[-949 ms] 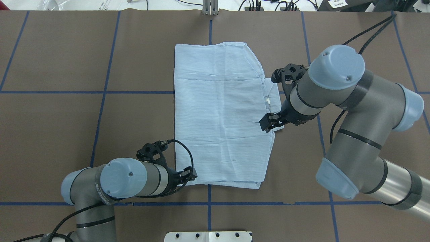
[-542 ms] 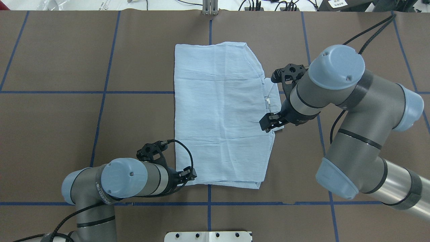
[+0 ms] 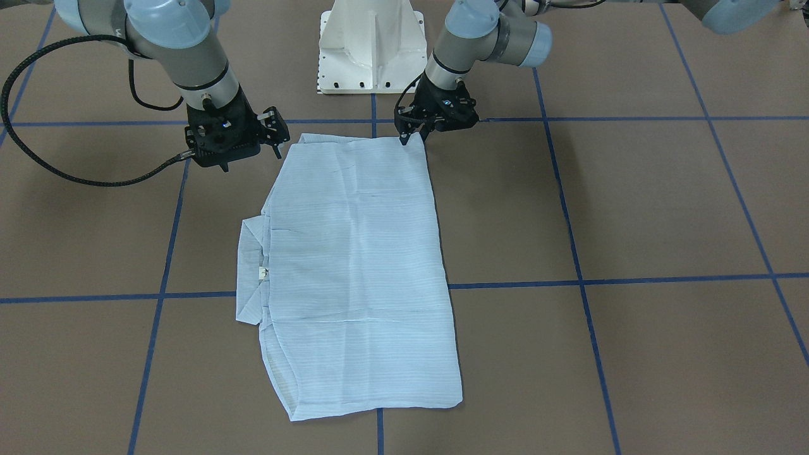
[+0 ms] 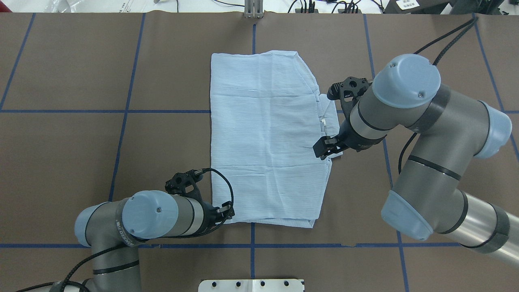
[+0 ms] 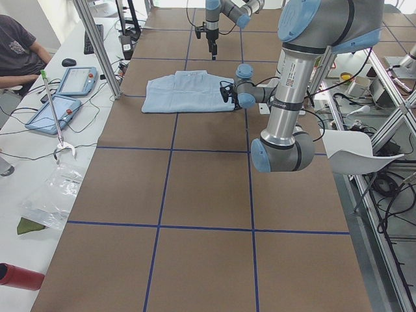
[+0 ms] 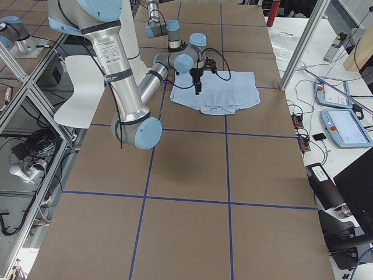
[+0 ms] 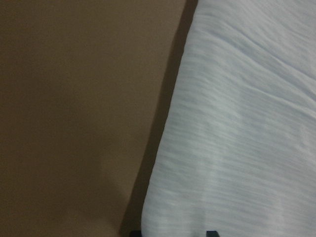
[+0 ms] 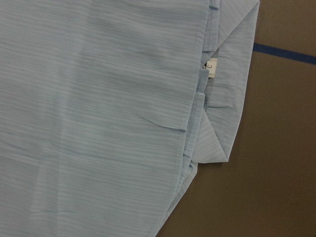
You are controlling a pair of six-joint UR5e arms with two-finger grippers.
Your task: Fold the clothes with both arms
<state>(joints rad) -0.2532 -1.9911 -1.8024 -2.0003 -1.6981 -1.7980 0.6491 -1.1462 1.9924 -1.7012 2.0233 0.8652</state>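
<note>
The pale blue striped shirt [image 4: 267, 138] lies flat on the brown table, folded into a tall rectangle. Its collar [image 4: 330, 117] sticks out on the right edge. My left gripper [image 4: 229, 211] is low at the shirt's near left corner. In the left wrist view the shirt's edge [image 7: 247, 123] fills the right half, and the fingertips [image 7: 211, 233] stand apart at the bottom edge, so it is partly open. My right gripper [image 4: 326, 149] hovers over the shirt's right edge just below the collar and looks open and empty. The right wrist view shows the collar and size tag [image 8: 211, 66], no fingers.
The white pedestal base [image 3: 370, 44] stands at the robot's side of the table. Blue tape lines [image 4: 121, 121] cross the brown table top. A side bench with tablets [image 5: 65, 91] and an operator lies beyond the far edge. Bare table surrounds the shirt.
My left gripper has closed partway at the shirt's near corner. The right arm and the shirt have not moved.
</note>
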